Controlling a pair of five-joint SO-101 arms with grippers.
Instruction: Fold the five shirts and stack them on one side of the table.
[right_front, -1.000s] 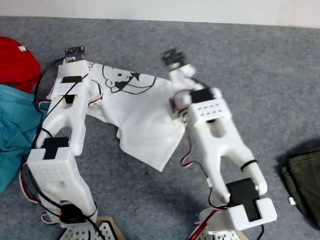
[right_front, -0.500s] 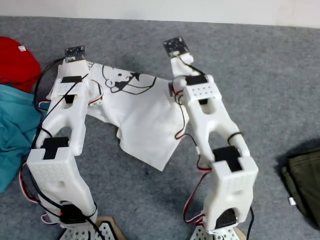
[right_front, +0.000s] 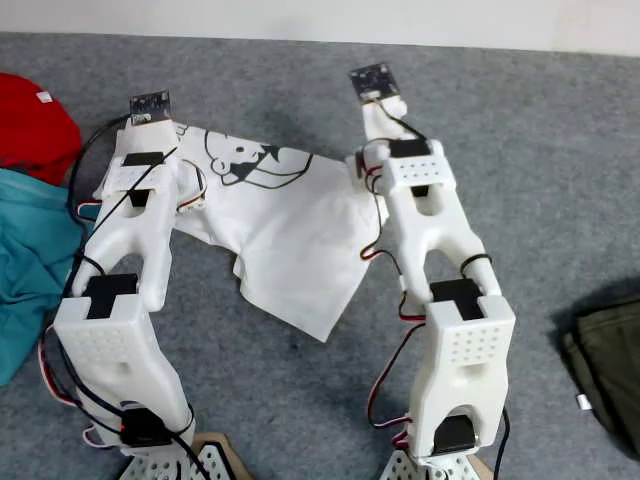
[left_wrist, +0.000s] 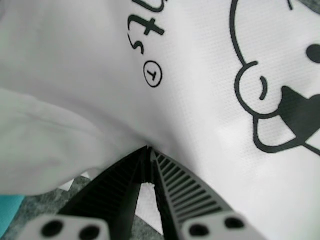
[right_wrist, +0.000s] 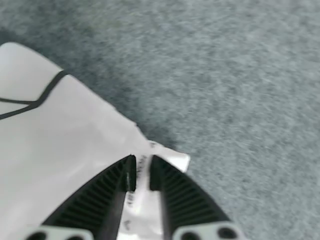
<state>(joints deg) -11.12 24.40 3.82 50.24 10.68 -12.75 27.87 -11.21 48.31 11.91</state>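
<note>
A: Grey, felt-like table (right_front: 520, 120), with a pale wall (right_front: 300, 15) along the top of the high view. How do the jaws stand?

B: The left gripper (left_wrist: 148, 152) has its jaws pressed together on a fold of the white shirt (left_wrist: 200, 75), just beside the black lettering (left_wrist: 145, 37). The right gripper (right_wrist: 141, 170) has its jaws nearly closed, pinching the shirt's corner, with a thin sliver of cloth showing between them.

A: And the shirt itself?

B: It lies rumpled, centre-left in the high view, between the two arms. Its black cartoon drawing (right_front: 245, 160) sits toward the upper edge. The left arm (right_front: 130, 240) lies over its left side and the right arm (right_front: 430, 230) over its right edge.

A: What lies farther out?

B: A red shirt (right_front: 30, 125) is at the upper left edge, with a teal shirt (right_front: 25, 260) just below it. A dark olive shirt (right_front: 610, 360) is at the lower right edge, well apart from the white one.
</note>
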